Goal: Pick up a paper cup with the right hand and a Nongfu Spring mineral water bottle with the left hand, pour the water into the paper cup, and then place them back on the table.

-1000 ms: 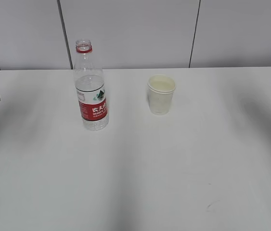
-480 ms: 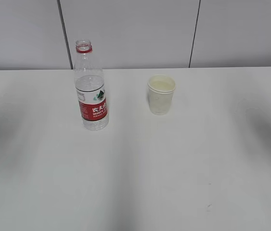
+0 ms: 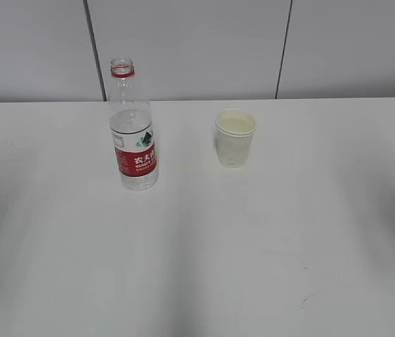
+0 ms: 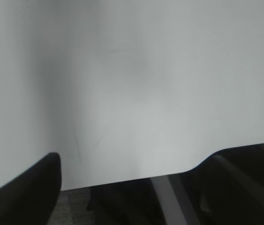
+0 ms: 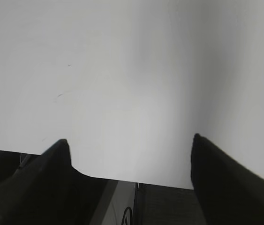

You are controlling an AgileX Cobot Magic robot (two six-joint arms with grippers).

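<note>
Both jaw pairs gape empty, far from Nongfu Spring bottle [image 3: 133, 133] and paper cup [image 3: 235, 137] standing on table [image 3: 253, 246]; seemingly finished.

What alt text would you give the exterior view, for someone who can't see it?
A clear water bottle with a red label and no cap stands upright on a white table, with a small paper cup standing apart to its right. No robot arm shows in this view, and a plain grey wall runs behind the table.
</note>
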